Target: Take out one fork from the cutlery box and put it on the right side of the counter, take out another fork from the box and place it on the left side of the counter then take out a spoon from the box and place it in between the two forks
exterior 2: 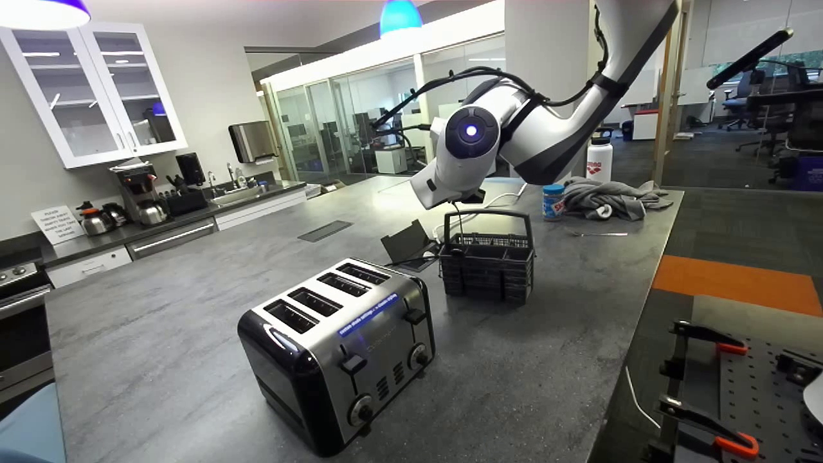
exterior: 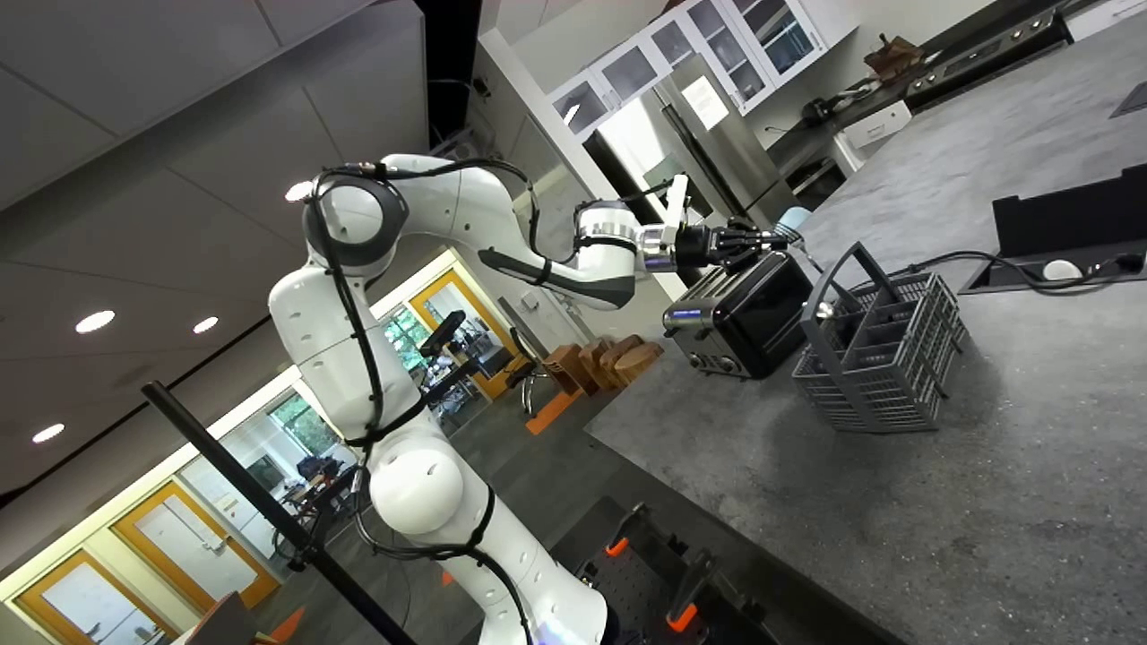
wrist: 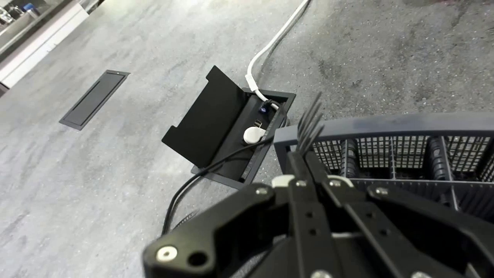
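2 fingers (wrist: 297, 166), pressed nearly together, pinch 1 fork (wrist: 305, 133).

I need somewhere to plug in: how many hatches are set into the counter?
2: the open hatch near the cutlery box, and the shut hatch farther off. Others may be hidden.

In an exterior view I'm looking, camera tilted, toward the refrigerator (exterior: 744, 157); in an exterior view I'm looking down over the near toaster (exterior 2: 341, 347). Both are sharing the cutlery basket (exterior 2: 487, 280). From the wrist I'm peering down, close, past the tool (wrist: 303, 154).
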Robot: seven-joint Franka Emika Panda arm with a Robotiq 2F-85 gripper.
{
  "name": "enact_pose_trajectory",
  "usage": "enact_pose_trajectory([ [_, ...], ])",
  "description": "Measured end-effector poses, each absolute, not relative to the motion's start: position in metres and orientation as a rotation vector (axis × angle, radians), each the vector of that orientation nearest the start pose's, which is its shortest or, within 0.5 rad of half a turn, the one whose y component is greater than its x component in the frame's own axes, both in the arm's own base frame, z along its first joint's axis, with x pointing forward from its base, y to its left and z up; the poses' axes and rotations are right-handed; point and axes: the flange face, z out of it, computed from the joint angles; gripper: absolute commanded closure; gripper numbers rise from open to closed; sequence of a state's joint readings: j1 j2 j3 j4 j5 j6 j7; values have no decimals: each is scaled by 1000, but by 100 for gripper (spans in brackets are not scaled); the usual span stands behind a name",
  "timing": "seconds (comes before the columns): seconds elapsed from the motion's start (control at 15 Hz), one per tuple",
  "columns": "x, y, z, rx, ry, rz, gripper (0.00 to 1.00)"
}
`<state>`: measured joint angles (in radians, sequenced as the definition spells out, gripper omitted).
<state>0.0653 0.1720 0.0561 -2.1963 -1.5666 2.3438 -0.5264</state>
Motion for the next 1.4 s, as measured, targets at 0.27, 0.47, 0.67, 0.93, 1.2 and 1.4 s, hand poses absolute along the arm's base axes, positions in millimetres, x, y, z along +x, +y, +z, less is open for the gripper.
enact_pose_trajectory([
  [0.27,543,68,339,1225,1681,-197,99],
  [0.47,529,81,364,1225,1705,-125,99],
  [0.67,517,92,384,1232,1821,-52,99],
  [0.93,505,98,389,1242,2008,-59,99],
  [1.2,494,106,375,1221,2210,-137,99],
  [1.4,485,114,366,1176,2298,-265,99],
])
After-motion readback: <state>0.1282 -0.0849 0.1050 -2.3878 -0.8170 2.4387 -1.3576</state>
